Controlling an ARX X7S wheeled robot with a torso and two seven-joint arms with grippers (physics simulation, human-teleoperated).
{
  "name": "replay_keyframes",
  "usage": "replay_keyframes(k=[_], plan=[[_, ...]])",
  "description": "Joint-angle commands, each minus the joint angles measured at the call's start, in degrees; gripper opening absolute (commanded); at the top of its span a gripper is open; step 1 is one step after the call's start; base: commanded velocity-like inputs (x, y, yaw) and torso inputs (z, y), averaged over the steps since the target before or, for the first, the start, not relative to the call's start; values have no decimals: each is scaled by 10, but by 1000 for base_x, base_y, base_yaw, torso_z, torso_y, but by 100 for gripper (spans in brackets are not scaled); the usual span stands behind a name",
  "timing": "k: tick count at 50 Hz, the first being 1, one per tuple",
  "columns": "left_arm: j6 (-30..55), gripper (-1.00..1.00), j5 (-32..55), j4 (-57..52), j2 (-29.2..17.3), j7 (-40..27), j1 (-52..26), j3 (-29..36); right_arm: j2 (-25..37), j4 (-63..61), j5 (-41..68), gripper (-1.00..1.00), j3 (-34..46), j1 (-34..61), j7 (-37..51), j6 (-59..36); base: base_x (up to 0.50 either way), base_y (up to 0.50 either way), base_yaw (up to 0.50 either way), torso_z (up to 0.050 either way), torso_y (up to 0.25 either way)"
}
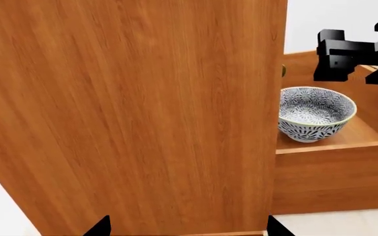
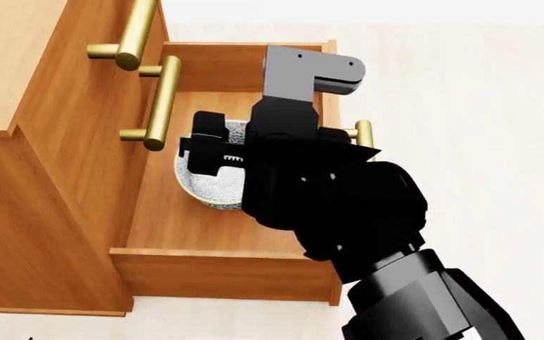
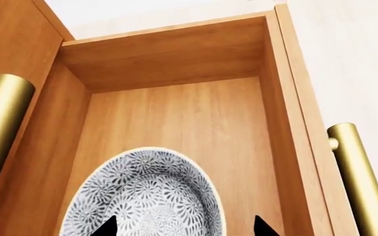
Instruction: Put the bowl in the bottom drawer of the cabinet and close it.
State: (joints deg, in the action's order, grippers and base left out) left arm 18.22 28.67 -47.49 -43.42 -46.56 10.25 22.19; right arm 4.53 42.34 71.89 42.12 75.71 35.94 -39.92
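So, bowl [image 1: 315, 113] sits upright on the floor of the bottom drawer [image 1: 336, 174], which is pulled well out of the cabinet [image 1: 130, 113]. In the side-on left wrist view the right gripper [image 1: 356, 56] hangs above the bowl with a clear gap, not touching it; its fingertips [image 3: 107, 227] stand spread to either side of the bowl's rim below, holding nothing. The left gripper [image 1: 185, 228] faces the cabinet's side panel, tips apart, empty.

Placement looks done; closing remains. Risks, as judgement:
- the right arm is over the drawer, so pushing the drawer in before it lifts clear could jam the arm against the upper drawer handles [image 2: 156, 103] above the bowl
- a hard shove on the bottom drawer handle [image 3: 360, 182] could slide or tip the bowl on its narrow foot
- the bowl rim catching a fingertip on the way up would drag it
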Motion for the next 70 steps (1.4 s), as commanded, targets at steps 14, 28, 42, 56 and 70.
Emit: replay_keyframes(k=[14, 28, 42, 56, 70], plan=[[-11, 100, 15, -23, 17, 29, 3, -12, 10, -27, 19, 100, -10, 10, -11, -21, 0, 0, 0, 0, 0], [-11, 100, 12, -26, 16, 27, 2, -8, 28, -56, 38, 100, -20, 30, 8, -38, 0, 0, 0, 0, 0], [-8, 100, 10, -24, 18, 27, -2, -3, 57, -78, 70, 100, -61, 50, 40, -32, 0, 0, 0, 0, 0], [-10, 100, 9, -26, 15, 24, 1, -4, 101, -144, 99, 100, -113, 32, 79, 1, 0, 0, 0, 0, 0], [-12, 100, 10, -27, 12, 22, 2, -5, 185, -324, 40, 100, -136, -119, 89, 108, 0, 0, 0, 0, 0]])
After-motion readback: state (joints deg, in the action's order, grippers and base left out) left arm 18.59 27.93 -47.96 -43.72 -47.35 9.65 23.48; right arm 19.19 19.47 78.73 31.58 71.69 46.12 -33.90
